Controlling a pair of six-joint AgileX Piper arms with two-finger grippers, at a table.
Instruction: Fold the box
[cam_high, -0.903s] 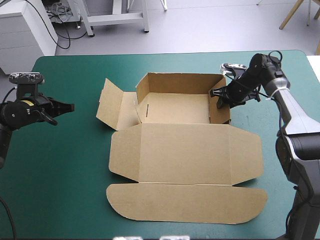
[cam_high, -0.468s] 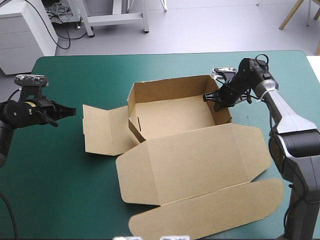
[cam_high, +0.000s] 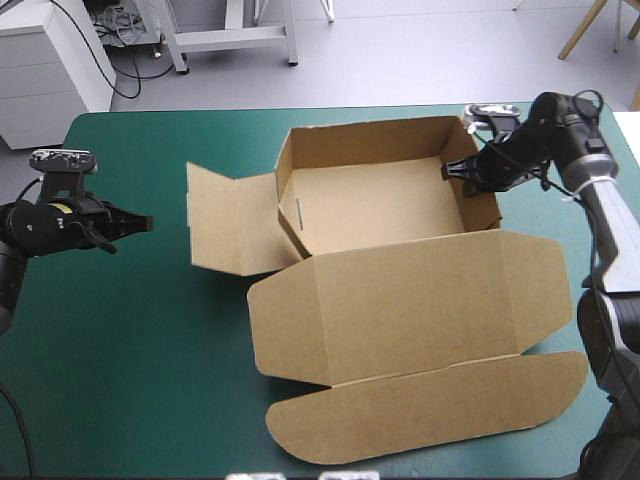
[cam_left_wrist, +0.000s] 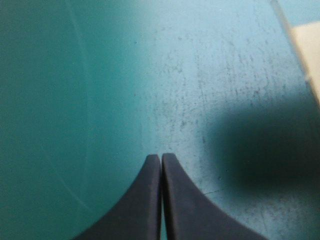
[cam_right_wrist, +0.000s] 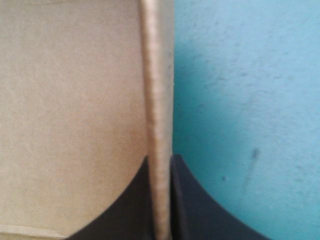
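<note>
Compared with just before, the brown cardboard box (cam_high: 400, 300) is sitting farther toward the right side of the teal-green counter (cam_high: 130, 350), its tray turned squarer to the far edge, and the right tool (cam_high: 463, 172) is sitting farther right along with it. That right tool is pinching the tray's right wall (cam_high: 480, 205) near its far corner, one black finger inside the tray and one outside. In the right wrist view the wall's top edge is running up between the two fingers (cam_right_wrist: 190, 210), which are closing all but fully on the board, with the tray's inside on one side and bare counter on the other. The tray is standing open in the far middle of the counter with its walls raised. Its wide lid panel is lying flat toward the near edge and ending in a long rounded flap (cam_high: 430, 415). A side flap (cam_high: 228, 218) is spreading out to the tray's left. The left tool (cam_high: 143, 222) is hanging well apart from the box, near the counter's left edge. Its fingers are pressing together into one pointed arch and gripping nothing, with a pale corner of board showing ahead of it in the left wrist view.
</note>
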